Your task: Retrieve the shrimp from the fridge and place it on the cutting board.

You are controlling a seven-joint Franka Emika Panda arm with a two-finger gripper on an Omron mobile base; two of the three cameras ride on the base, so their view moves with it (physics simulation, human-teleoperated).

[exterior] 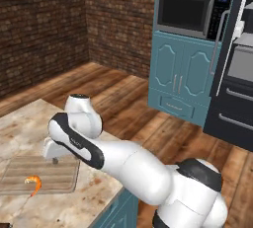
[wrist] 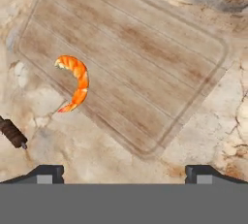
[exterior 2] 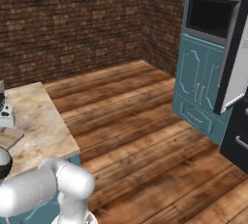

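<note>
Shrimp (wrist: pixel 75 82) lies on cutting board's (wrist: pixel 145 58) edge; fingers (wrist: pixel 46 173) apart.

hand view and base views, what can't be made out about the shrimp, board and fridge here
- Shrimp tail: its tip reaches past the cutting board edge, onto the counter; that is clear in the hand view.
- Fridge: interior cut off by the frame's right edge in the left base view.
- Dark ribbed object: cropped by the hand view's left edge, unidentifiable.
- Gripper: fingertips barely visible, wide apart, empty.
</note>
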